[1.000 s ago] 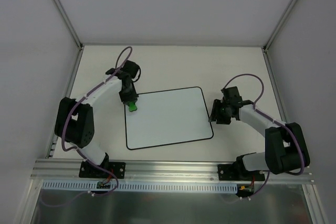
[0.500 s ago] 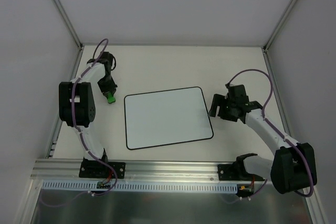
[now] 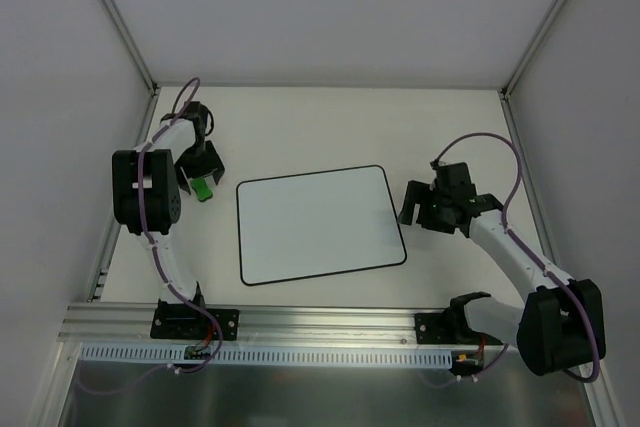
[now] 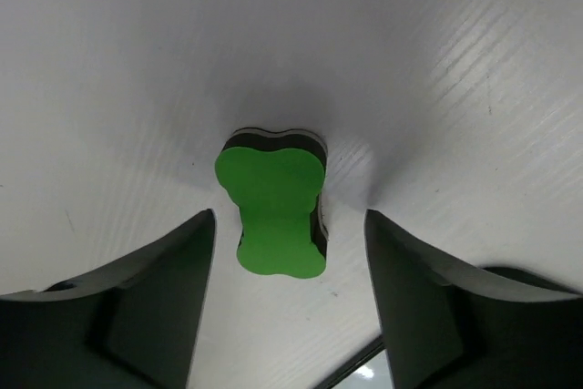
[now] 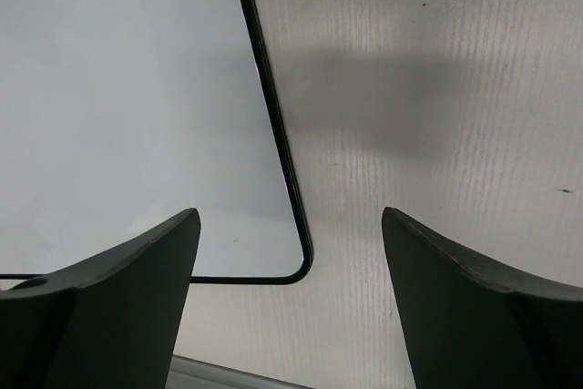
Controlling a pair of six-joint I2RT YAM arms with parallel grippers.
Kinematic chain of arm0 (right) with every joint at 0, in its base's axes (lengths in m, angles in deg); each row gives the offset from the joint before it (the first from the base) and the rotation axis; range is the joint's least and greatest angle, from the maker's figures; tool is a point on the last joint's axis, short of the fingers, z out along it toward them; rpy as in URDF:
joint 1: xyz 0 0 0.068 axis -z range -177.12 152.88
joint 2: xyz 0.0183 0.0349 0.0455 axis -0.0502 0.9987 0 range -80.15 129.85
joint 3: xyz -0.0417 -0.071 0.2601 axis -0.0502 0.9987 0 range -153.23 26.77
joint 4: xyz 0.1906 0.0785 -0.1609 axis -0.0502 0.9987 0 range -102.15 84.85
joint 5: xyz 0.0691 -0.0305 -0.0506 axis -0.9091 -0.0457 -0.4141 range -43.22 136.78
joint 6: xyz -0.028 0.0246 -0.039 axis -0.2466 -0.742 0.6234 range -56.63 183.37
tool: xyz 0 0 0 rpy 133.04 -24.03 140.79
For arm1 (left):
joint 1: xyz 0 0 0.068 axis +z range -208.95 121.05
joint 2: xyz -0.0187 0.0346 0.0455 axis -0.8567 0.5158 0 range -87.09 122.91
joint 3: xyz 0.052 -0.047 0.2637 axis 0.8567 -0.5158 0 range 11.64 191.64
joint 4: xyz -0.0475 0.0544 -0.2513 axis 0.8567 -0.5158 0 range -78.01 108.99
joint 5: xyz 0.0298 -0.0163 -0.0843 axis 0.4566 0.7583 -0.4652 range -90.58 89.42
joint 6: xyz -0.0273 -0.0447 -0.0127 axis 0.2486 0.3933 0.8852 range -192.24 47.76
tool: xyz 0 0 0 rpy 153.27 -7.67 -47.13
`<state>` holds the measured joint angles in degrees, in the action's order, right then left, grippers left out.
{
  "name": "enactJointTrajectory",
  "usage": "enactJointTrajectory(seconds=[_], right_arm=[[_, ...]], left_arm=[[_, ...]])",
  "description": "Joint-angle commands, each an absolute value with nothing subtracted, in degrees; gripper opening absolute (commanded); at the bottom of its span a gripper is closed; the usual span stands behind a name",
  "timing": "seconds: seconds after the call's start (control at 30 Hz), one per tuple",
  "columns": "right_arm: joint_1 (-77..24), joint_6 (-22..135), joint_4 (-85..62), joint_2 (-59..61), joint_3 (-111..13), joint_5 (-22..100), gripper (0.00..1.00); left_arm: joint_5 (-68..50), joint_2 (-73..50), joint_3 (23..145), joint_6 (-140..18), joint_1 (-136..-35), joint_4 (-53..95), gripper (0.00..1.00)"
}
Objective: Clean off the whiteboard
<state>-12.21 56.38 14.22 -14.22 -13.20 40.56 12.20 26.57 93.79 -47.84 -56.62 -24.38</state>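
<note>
Left gripper [image 3: 203, 175]: off the whiteboard's [image 3: 318, 224] left edge, level with its far-left corner. Jaws part-way open, one finger on each side of the eraser with a clear gap on both sides; nothing gripped.

Eraser [image 3: 204, 188]: small green block with a dark underlayer and a waisted outline. Lies flat on the table [image 3: 350, 127] just left of the whiteboard, apart from its border. In the left wrist view it sits centred between the dark fingers [image 4: 137, 298], green face up.

Whiteboard: flat on the table between the two grippers, slightly skewed. White face, thin black border, rounded corners. No marks visible on the face.

Right gripper [image 3: 418, 209]: just off the whiteboard's right edge, about level with its middle. Jaws spread wide, holding nothing. The right wrist view shows the whiteboard's border and one rounded corner [image 5: 296, 271] in the gap between the fingers [image 5: 118, 289]; they do not touch it.
</note>
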Motion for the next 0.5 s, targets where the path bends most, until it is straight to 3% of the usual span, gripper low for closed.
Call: enactJointTrajectory(seconds=[0.0,0.03,0.1,0.33,0.4,0.47], right_arm=[[-11.80,57.13,15.88,-16.25,-15.95,41.42,0.85],[-11.80,57.21,16.32,-16.43,-16.56,41.33,0.86],[-11.88,57.56,17.90,-17.47,-17.26,41.85,0.85],[-11.88,59.93,23.61,-27.83,-23.50,46.15,0.87],[-11.80,61.60,26.33,-30.65,-26.92,49.40,0.96],[-11.80,62.75,29.14,-34.86,-29.47,52.21,0.99]], left_arm=[[13.49,20.76,92.33,-47.89,-56.57,-25.65,0.75],[12.88,19.70,91.97,-47.98,-56.57,-25.65,0.89],[11.30,15.40,90.75,-48.07,-56.57,-25.74,0.97],[1.28,-6.56,85.39,-52.01,-56.57,-26.44,0.99],[-0.84,-16.31,84.24,-53.51,-56.57,-26.62,0.99],[-2.51,-22.55,83.01,-55.97,-56.57,-27.14,0.99]])
